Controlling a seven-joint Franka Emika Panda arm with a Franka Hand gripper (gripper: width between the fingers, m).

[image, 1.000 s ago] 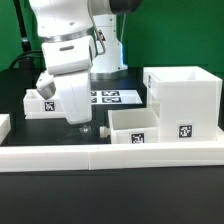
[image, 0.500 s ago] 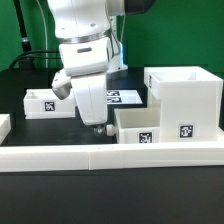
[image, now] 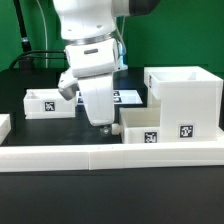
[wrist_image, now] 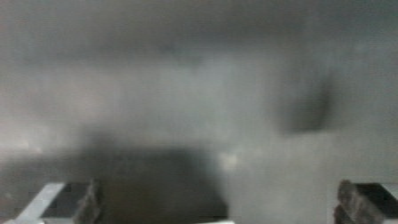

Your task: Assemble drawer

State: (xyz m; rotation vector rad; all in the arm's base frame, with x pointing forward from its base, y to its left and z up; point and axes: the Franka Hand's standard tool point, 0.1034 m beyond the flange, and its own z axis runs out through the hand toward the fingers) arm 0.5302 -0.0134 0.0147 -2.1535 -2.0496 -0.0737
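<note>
- Drawer (image: 183, 95): matte white plastic, in three pieces on the black table (image: 40, 130).
- Piece 1 is the large boxy housing (image: 185, 100). It stands upright with its top open, toward the table edge at the exterior view's right, and has a black-and-white square tag (image: 185, 129) low on its near face.
- Piece 2 is the small open tray (image: 140, 124). It is low and shallow, and sits partly inside the housing, sticking out at the exterior view's left.
  - It carries a tray tag (image: 150, 138) on its near face.
  - A small round knob (image: 113, 129) seems to stick out of the end facing away from the housing, but it is too small to be sure.
- Piece 3 is the second tray (image: 45, 101). It is the same style, lies well apart toward the table edge at the exterior view's left and further back, and has a second tag (image: 47, 108) on its near face.
- The gripper (image: 101, 124) on the white robot arm (image: 90, 60) is down near the table surface, between the two trays and just beside the knob end of the small open tray. I cannot tell whether it touches.
- The wrist view is badly blurred. The fingers (wrist_image: 63, 200) sit wide apart, with nothing visible between them.
- The marker board (image: 120, 96) lies flat behind the arm.
- The long low white border wall (image: 100, 155) runs along the table's near edge, in front of all the pieces.
</note>
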